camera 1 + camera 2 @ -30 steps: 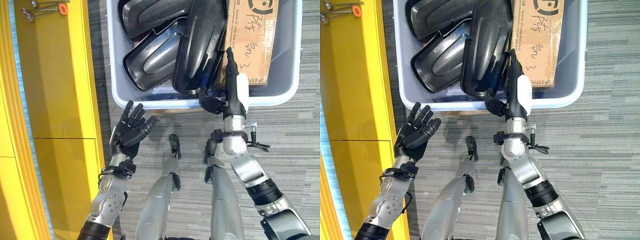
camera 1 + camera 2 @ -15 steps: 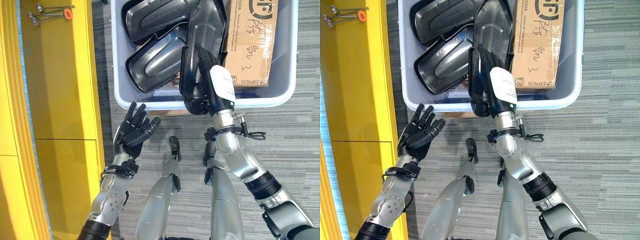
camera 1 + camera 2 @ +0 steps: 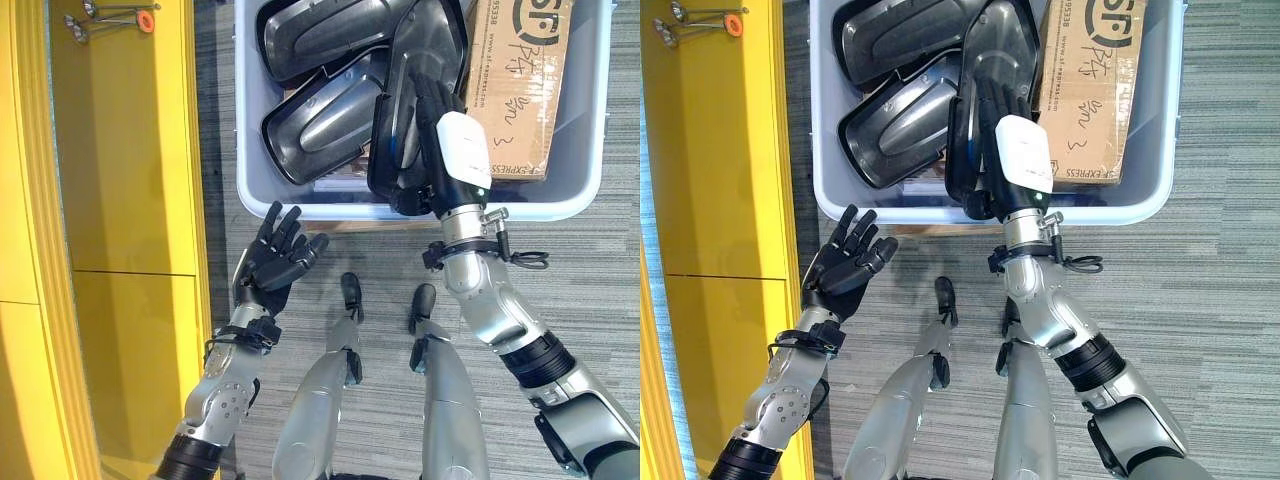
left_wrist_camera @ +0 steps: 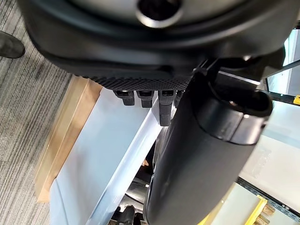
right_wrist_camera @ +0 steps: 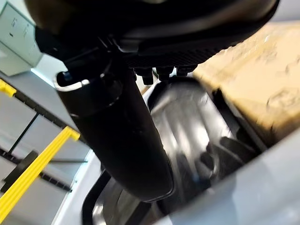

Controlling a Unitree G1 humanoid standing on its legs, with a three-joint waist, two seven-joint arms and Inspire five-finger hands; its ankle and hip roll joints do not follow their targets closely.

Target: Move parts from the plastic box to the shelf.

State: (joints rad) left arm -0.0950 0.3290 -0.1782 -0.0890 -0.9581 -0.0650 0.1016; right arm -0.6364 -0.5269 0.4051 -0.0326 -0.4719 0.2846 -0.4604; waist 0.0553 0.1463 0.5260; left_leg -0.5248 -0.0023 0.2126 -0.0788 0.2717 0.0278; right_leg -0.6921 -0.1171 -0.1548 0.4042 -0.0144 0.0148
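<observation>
Eye views: right hand point(image 3: 440, 140) is lying over a black part point(image 3: 415, 70) near the plastic box's point(image 3: 585, 195) front wall; grip unclear. Left hand point(image 3: 845, 265) is hovering wide. Yellow shelf point(image 3: 120, 150) is holding no black parts.

Right wrist: fingers extending over that part.

A pale grey plastic box point(image 3: 250, 150) sits on the floor at twelve o'clock, holding several glossy black moulded parts point(image 3: 320, 130) heaped and overlapping toward its ten o'clock side. A yellow shelf point(image 3: 120, 180) runs along at nine o'clock, just beside the box.
</observation>
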